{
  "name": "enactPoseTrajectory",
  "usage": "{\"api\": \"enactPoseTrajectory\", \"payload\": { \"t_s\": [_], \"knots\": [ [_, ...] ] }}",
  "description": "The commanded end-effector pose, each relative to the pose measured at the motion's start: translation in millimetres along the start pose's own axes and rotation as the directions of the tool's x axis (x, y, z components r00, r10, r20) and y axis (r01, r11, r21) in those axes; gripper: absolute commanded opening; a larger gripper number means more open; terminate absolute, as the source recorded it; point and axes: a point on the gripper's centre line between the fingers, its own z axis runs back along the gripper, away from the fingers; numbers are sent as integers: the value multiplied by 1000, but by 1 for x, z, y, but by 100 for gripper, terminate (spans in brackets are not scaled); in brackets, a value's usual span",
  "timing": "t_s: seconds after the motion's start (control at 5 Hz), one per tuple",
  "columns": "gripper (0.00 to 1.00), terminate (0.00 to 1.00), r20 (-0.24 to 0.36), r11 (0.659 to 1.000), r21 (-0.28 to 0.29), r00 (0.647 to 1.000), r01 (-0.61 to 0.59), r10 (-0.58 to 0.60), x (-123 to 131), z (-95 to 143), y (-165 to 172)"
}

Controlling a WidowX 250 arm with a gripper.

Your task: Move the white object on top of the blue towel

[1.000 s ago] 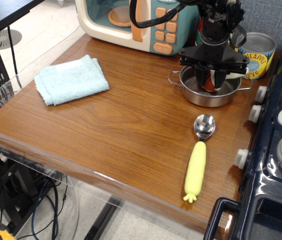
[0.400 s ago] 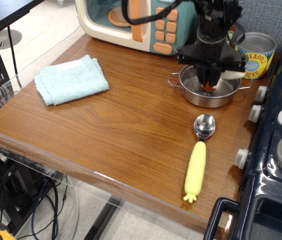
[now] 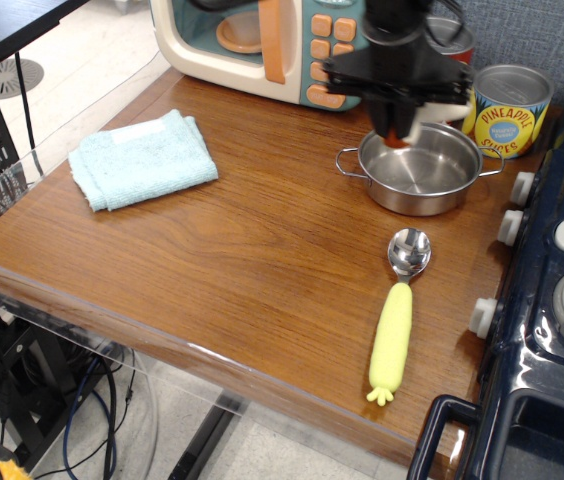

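The white object (image 3: 428,113), a small cream toy with a reddish-brown end, hangs in my gripper (image 3: 400,128) above the left rim of the steel pot (image 3: 414,198). The gripper is shut on it and holds it clear of the pot, which now looks empty. The blue towel (image 3: 142,158) lies folded on the wooden table at the far left, well apart from the gripper. The arm hides part of the toy.
A toy microwave (image 3: 262,45) stands at the back. A pineapple can (image 3: 509,108) is behind the pot on the right. A yellow-handled spoon (image 3: 398,325) lies in front of the pot. A dark blue toy stove (image 3: 562,300) lines the right edge.
The gripper closed on the white object inside the pot, then rose and shifted slightly left with it. The pot is left empty.
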Motion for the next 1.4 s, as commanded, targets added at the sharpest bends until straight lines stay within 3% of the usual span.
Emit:
{"api": "enactPoseTrajectory", "payload": {
  "t_s": [0.0,0.2,0.4,1.0,1.2],
  "knots": [
    [0,0,61,980,84,983,-181,176,-9,40,87],
    [0,0,72,936,168,951,-309,301,-24,51,130],
    [0,0,80,879,300,928,-370,363,-31,52,156],
    [0,0,30,793,426,883,-435,468,-47,11,209],
    [100,0,-10,780,442,867,-442,498,-49,3,217]
  ]
}}
